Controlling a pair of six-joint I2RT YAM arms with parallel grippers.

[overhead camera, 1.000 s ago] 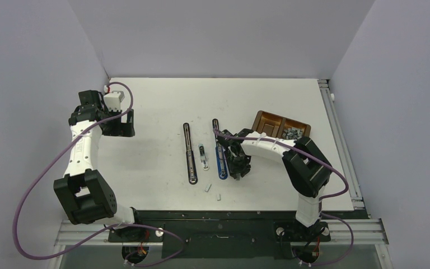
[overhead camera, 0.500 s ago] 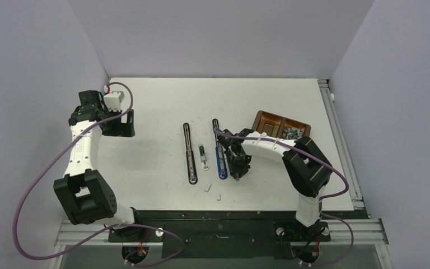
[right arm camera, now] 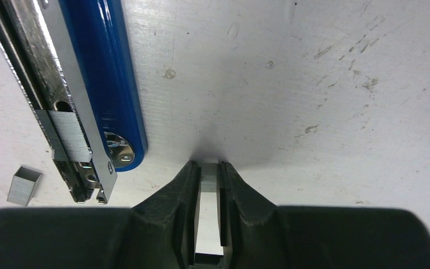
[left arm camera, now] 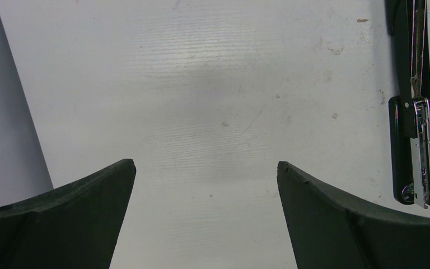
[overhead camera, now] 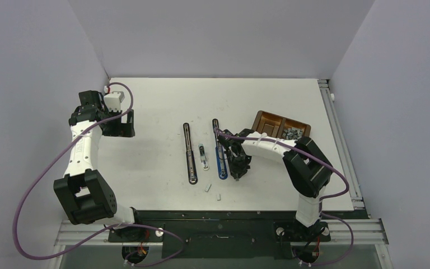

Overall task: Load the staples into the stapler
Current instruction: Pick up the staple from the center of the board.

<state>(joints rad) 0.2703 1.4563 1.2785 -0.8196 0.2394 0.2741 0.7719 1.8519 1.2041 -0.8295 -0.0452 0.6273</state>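
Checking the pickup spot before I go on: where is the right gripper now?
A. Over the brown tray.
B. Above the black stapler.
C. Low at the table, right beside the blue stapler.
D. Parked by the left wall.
C: the right gripper is down at the table beside the blue stapler, with what looks like a staple strip pinched between its fingers.

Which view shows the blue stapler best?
Right wrist: the blue stapler fills the left, its open channel holding staples. Top view shows it tiny beside the right gripper. Left wrist misses it.
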